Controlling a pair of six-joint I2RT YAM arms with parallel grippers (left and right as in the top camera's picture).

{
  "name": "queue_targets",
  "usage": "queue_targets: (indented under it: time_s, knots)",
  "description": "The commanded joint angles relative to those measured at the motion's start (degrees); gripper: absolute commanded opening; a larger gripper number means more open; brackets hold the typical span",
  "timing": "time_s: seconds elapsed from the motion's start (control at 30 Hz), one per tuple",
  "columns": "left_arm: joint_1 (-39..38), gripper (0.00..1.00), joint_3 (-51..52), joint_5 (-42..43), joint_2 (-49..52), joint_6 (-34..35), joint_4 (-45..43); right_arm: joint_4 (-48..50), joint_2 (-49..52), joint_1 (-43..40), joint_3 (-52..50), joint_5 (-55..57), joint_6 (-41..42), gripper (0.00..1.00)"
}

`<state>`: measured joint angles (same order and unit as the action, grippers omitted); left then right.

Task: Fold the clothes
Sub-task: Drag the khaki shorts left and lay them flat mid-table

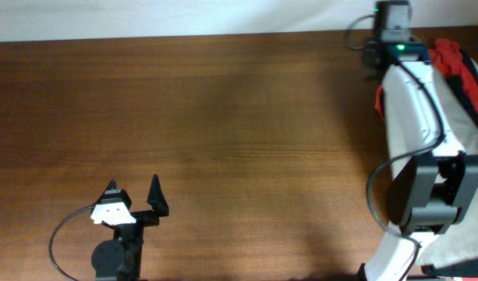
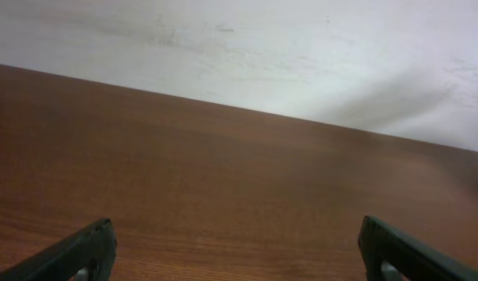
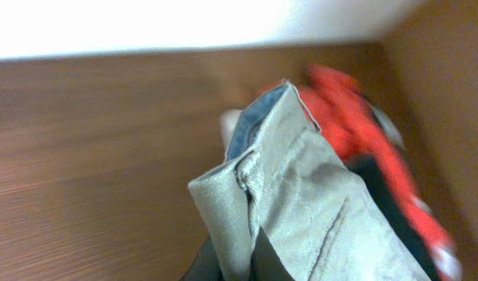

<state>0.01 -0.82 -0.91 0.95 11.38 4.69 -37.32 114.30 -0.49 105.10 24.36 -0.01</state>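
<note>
The khaki shorts [image 3: 316, 211] hang bunched in the right wrist view, and my right gripper [image 3: 250, 259] is shut on a fold of them near the waistband seam. A red-orange garment [image 3: 355, 117] and a black one [image 3: 385, 199] lie just behind the shorts. From overhead the pile sits at the table's right edge: shorts [image 1: 466, 117], red-orange garment [image 1: 449, 55], dark garment [image 1: 476, 84]. The right arm [image 1: 410, 117] covers much of the pile and hides its own jaws. My left gripper [image 1: 133, 189] is open and empty near the front left, over bare wood [image 2: 235, 234].
The brown wooden table [image 1: 223, 117] runs from the left gripper to the pile. A white wall [image 2: 262, 55] stands behind its far edge. The right arm's base and cable [image 1: 391, 31] sit at the front right.
</note>
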Motion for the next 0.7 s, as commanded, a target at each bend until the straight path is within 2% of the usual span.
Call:
queue_targets:
  time_s: [0.0, 0.1, 0.2, 0.27, 0.3, 0.33, 0.37, 0.43, 0.5, 0.53, 0.67]
  knots:
    - [-0.24, 0.99, 0.28, -0.17, -0.28, -0.94, 0.09, 1.36, -5.29, 12.41, 1.11, -15.63, 0.85, 0.04]
    - [-0.24, 0.99, 0.28, -0.17, -0.28, -0.94, 0.09, 3.34, -3.50, 27.17, 1.09, -19.93, 4.00, 0.04]
    - [-0.24, 0.99, 0.28, -0.17, -0.28, -0.94, 0.09, 7.41, 0.13, 43.54, 1.07, -19.85, 14.05, 0.04]
    - [-0.24, 0.99, 0.28, -0.17, -0.28, -0.94, 0.07, 9.20, 1.73, 51.08, 1.07, -19.30, 16.39, 0.04]
    - [-0.24, 0.99, 0.28, -0.17, -0.28, -0.94, 0.07, 9.53, 1.81, 52.98, 1.07, -18.27, 17.62, 0.14]
    - [-0.24, 0.99, 0.28, -0.17, -0.28, -0.94, 0.09, 9.97, 1.81, 54.75, 1.09, -17.25, 17.66, 0.51]
    - [-0.24, 0.99, 0.28, -0.17, -0.28, -0.94, 0.09, 10.21, 1.79, 55.23, 1.09, -17.22, 17.66, 0.99]
    - [-0.24, 0.99, 0.28, -0.17, -0.28, -0.94, 0.09, 9.88, 1.09, 53.64, 1.11, -17.03, 17.70, 0.99]
    - [-0.24, 0.99, 0.28, -0.17, -0.28, -0.94, 0.09, 7.32, -2.05, 49.37, 1.11, -17.07, 23.28, 0.99]
    - [-0.24, 0.99, 0.28, -0.17, -0.28, -0.94, 0.09, 5.11, -4.07, 46.40, 1.11, -17.16, 25.81, 0.99]
    - [-0.24, 0.99, 0.28, -0.17, -0.28, -0.94, 0.09, -6.43, -10.86, 34.29, 1.11, -17.70, 25.83, 0.99]
